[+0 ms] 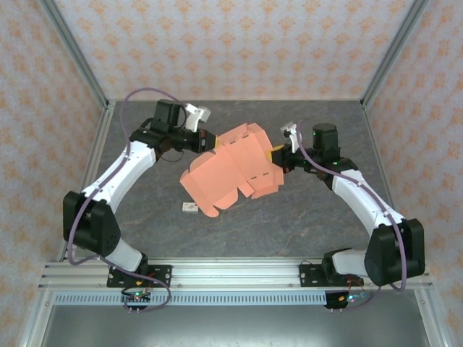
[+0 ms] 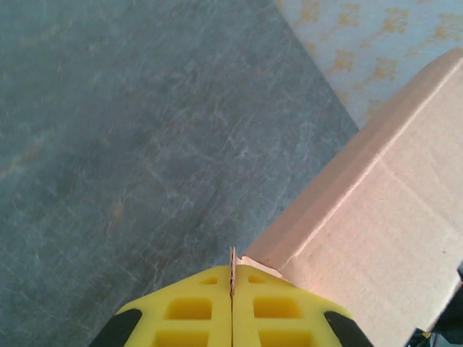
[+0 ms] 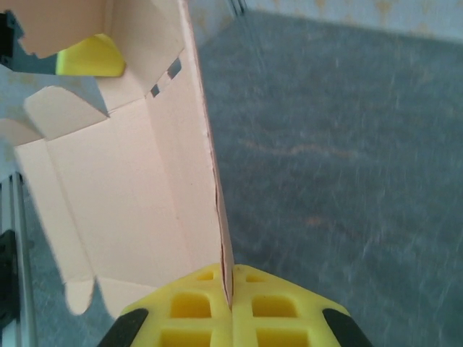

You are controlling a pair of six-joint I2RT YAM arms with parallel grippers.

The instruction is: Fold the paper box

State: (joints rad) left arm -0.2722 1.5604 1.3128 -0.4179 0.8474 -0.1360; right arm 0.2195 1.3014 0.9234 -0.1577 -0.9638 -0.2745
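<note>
A: Where's the paper box point(image 1: 231, 172)?

B: Up off the table point(image 1: 304, 224), slung between the two arms near the middle. A half-opened sheet, flaps loose, lower-left flaps drooping toward the near side.

A: Hands?

B: Both clenched on it. The left hand point(image 2: 232, 280) pinches a thin sliver of flap edge right at its tips. The right hand point(image 3: 230, 289) is clamped on the opposite edge, the card standing edge-on between its pads.

A: What could go wrong?

B: Each bite is shallow, at the very rim of thin card. If the arms draw apart, my guess is an edge slips out or tears near the slotted cuts seen in the right wrist view. If they close in or twist unevenly, a panel likely buckles off its score lines, leaving a false crease. With one grip lost, the sheet swings from the other hand.

A: Anything nearby?

B: A small white tag point(image 1: 190, 207) lies on the table just beside the drooping flaps. Lowering the sheet there could sweep it or trap it underneath. The patterned walls point(image 1: 217, 43) stand well apart. The loose flaps themselves leave the creases visible from above.
</note>
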